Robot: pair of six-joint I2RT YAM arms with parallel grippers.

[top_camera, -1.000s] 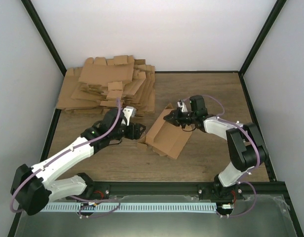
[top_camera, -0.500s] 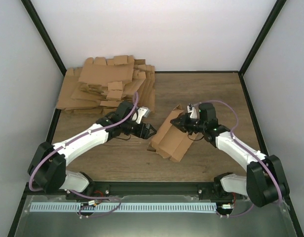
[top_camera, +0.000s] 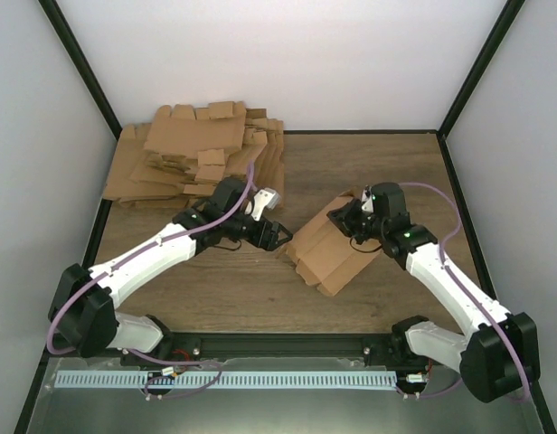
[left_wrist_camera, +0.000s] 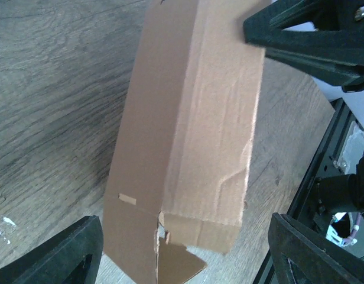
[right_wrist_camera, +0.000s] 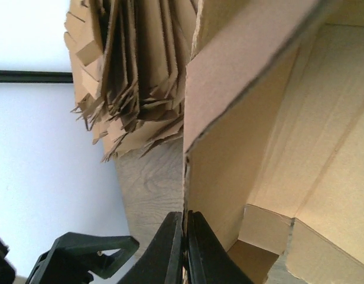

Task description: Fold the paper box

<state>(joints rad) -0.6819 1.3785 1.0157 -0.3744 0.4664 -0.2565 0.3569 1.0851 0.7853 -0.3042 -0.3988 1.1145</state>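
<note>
Seen from above, the paper box (top_camera: 331,253) lies tilted on the worktop (top_camera: 242,289), drawn toward 3 o'clock over the last second, and the left tool (top_camera: 277,235) has followed to its 9 o'clock edge. In the left wrist view the jaws gape wide, and the box ahead is clear of both fingers. In the right wrist view the right tool (right_wrist_camera: 183,236) is pinched on the box's flap edge.

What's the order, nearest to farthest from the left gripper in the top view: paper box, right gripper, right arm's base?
1. paper box, just right of the left gripper.
2. right gripper, pinching the box's far side.
3. right arm's base, near table edge, far right.
</note>
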